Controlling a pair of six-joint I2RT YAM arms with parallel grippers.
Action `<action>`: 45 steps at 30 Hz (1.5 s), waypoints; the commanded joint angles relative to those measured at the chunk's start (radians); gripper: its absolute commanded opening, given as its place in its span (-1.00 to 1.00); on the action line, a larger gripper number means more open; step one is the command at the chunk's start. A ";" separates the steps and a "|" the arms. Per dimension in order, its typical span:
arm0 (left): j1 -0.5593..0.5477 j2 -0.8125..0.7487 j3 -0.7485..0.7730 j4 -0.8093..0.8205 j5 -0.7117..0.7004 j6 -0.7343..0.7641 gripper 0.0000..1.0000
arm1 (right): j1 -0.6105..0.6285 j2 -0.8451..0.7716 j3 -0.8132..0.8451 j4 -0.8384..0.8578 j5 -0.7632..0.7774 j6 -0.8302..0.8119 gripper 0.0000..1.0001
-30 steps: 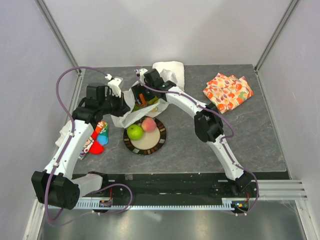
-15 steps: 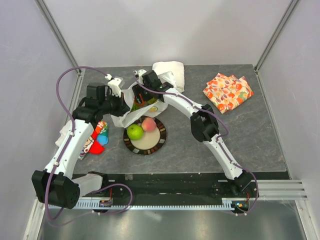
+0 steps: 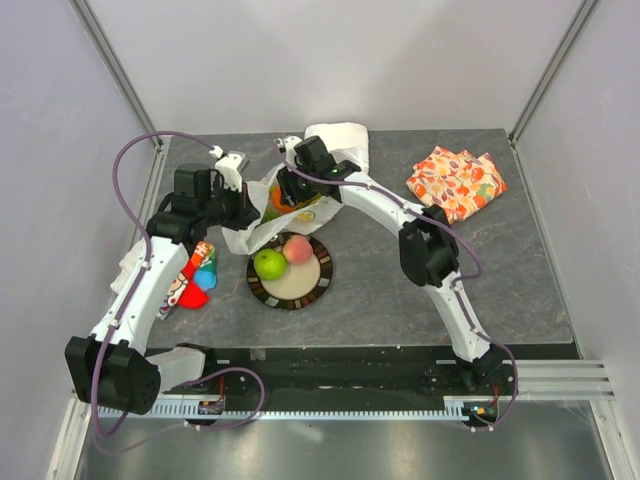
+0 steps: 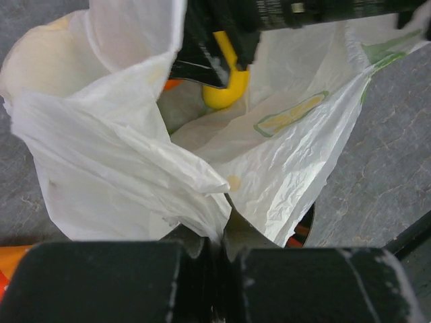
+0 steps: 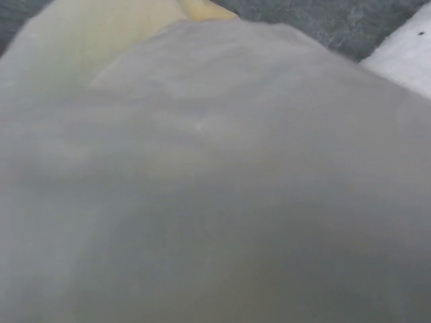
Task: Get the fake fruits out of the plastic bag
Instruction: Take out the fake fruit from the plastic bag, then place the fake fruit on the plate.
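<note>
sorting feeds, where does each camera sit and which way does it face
Top external: above, behind the bases, looking down on the table; both arms show.
Left wrist: left arm, facing the plastic bag the left end effector pinches and the right end effector gripping an orange; own fingers show.
Right wrist: against bag film, which fills it; no fingers show.
Shared: top and left wrist show bag and right end effector.

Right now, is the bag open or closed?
Open. The left claw pinches the edge of the plastic bag, holding its mouth wide; inside, the right claw is around an orange fruit.
</note>
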 commanded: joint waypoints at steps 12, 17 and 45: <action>0.005 0.016 0.114 0.163 0.025 -0.090 -0.96 | 0.034 -0.654 -0.354 -0.077 -0.069 -0.137 -0.57; 0.005 0.006 0.123 0.188 0.028 -0.090 -0.96 | 0.131 -0.876 -0.594 -0.088 -0.171 -0.366 -0.56; 0.023 -0.123 0.036 0.152 0.039 -0.037 -0.96 | 0.181 -0.677 -0.936 0.138 -0.043 -0.440 -0.37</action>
